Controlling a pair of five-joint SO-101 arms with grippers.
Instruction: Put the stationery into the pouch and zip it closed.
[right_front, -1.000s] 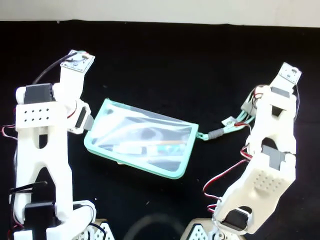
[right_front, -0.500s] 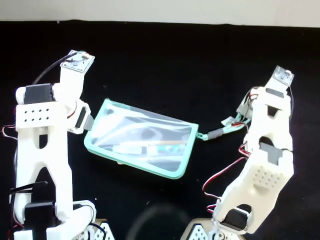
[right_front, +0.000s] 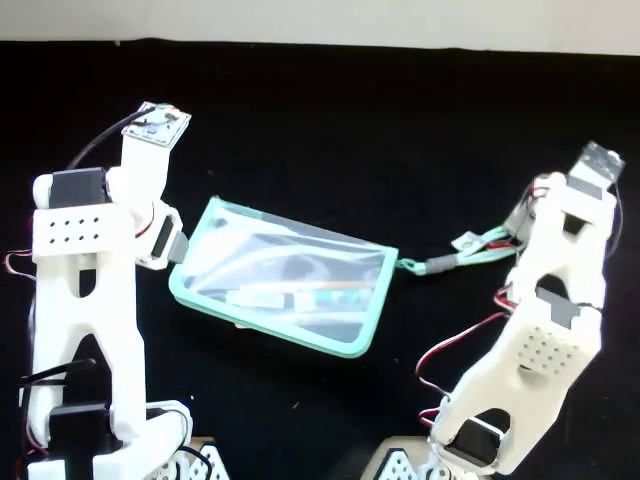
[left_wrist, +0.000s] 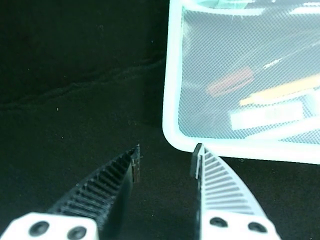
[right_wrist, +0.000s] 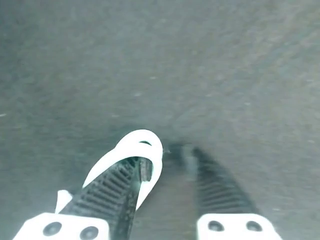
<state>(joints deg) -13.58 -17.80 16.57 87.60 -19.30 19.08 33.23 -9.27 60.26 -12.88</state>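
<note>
The pouch (right_front: 285, 290) lay flat on the counter (right_front: 330, 120), with the stationery (right_front: 300, 297) inside. The left gripper (left_wrist: 167, 150) stood apart at the pouch's corner. I'd say it should pin that corner while the right gripper (right_wrist: 167, 160), whose grip I couldn't tell, drew the zipper strap (right_front: 470, 245) straight outward.

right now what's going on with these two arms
The stationery is already inside the clear pouch. The left gripper is open beside one pouch corner. The right gripper is closing, at the far end of the zip pull strap, whose pale loop seems to sit on one fingertip. Whether the zip is fully shut is unclear.
</note>
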